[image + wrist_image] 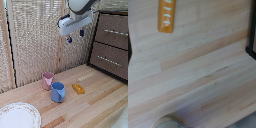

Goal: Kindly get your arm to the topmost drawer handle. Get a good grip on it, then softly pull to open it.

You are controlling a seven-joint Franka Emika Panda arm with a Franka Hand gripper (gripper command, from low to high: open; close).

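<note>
Nothing is done yet: the arm [82, 6] hangs above the worktop, its tool [75, 36] spread empty, apart from the shut topmost drawer's [114, 31] handle [116, 32].

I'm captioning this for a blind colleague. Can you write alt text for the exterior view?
A white robot arm hangs its blue-tipped gripper in the air, apart from two dark brown drawers with silver bar handles, top and lower, at the view's right. On the wooden table below sit a pink cup, a blue cup, an orange block and a patterned plate.
</note>
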